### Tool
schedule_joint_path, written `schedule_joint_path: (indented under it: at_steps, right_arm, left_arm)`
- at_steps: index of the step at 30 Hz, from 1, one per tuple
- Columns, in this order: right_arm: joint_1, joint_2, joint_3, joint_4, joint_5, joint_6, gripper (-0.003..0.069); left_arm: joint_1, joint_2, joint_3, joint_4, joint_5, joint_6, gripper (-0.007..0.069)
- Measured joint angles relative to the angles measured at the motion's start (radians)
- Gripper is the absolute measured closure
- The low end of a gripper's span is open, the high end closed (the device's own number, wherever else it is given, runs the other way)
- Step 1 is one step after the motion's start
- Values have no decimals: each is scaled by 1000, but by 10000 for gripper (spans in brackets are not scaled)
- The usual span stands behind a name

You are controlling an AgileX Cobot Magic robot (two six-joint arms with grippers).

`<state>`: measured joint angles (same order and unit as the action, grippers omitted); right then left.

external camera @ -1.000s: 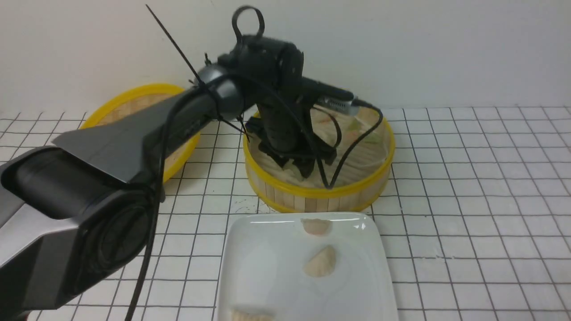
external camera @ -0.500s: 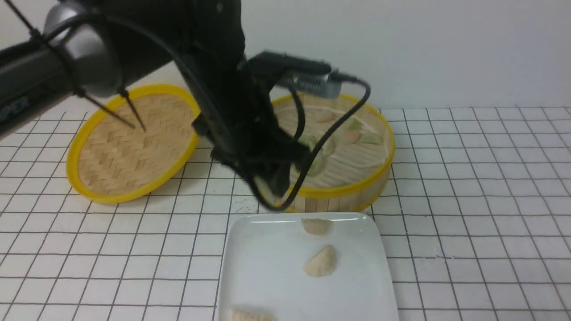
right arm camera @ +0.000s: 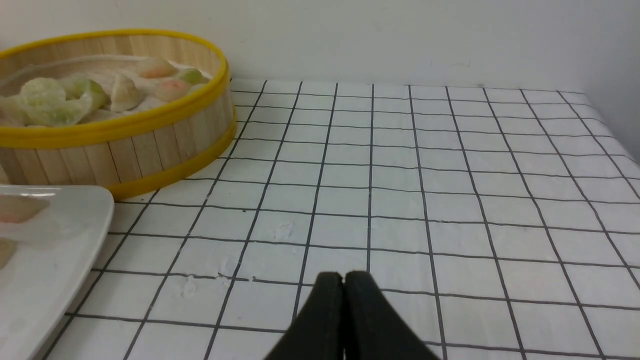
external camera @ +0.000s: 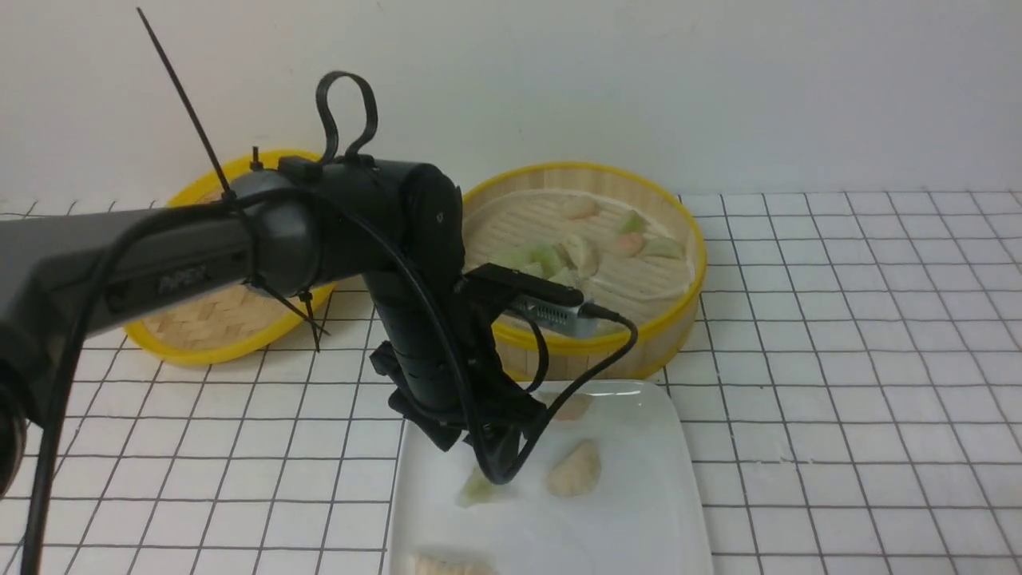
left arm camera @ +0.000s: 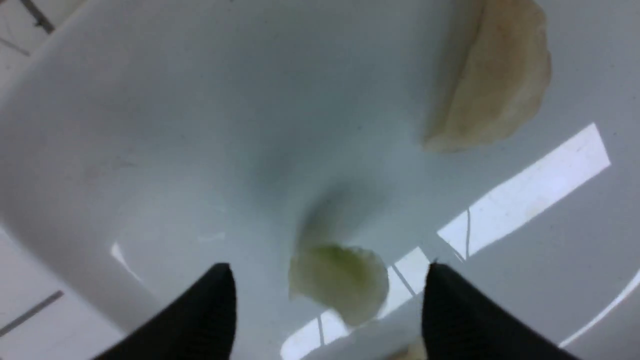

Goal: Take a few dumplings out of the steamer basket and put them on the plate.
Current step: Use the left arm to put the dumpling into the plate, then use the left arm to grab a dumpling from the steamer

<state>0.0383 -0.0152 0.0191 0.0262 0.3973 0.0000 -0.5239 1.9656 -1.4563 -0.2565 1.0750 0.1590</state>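
Observation:
My left gripper (external camera: 473, 457) hangs low over the white plate (external camera: 639, 519), jaws open. A pale green dumpling (external camera: 477, 489) sits just under it on the plate's left half. In the left wrist view this dumpling (left arm camera: 340, 280) shows blurred between the black fingertips (left arm camera: 210, 310), touching neither. Cream dumplings (external camera: 573, 469) lie on the plate at the middle, the far rim (external camera: 568, 406) and the near edge (external camera: 447, 565). The steamer basket (external camera: 607, 351) behind the plate holds several dumplings (external camera: 579, 251). My right gripper (right arm camera: 344, 280) is shut and empty over the tiles, to the right of the basket (right arm camera: 125, 150).
The flat woven yellow-rimmed lid (external camera: 200, 327) lies at the back left, partly hidden by my left arm. A wall runs close behind the basket and lid. The left arm's cable (external camera: 607, 351) loops in front of the basket wall. Tiled surface extends to the right.
My left arm has swung from inside the basket toward me and down over the plate. A green dumpling now shows on the plate under its open jaws.

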Motion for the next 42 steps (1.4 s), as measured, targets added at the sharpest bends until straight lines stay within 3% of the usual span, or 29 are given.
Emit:
schedule_joint_path:
  at_steps: [4, 8, 11, 15, 19, 27, 42]
  right_arm:
    - [0, 0, 0, 0, 0, 0, 669]
    - [0, 0, 0, 0, 0, 0, 669]
    - [0, 0, 1, 0, 0, 0, 669]
    - [0, 0, 1, 0, 0, 0, 669]
    - [0, 0, 1, 0, 0, 0, 669]
    - [0, 0, 1, 0, 0, 0, 669]
    - [0, 0, 1, 0, 0, 0, 669]
  left_arm:
    - [0, 0, -138, 5, 114, -5, 37]
    - [0, 0, -284, 34, 130, -53, 44]
    - [0, 8, -401, 82, 91, -126, 134]
    - [0, 76, -505, 161, 39, -123, 272]
    - [0, 187, -567, 232, 1, -110, 314]
    - [0, 349, -631, 257, -42, -113, 261]
    - [-10, 435, -638, 238, -196, -114, 260]
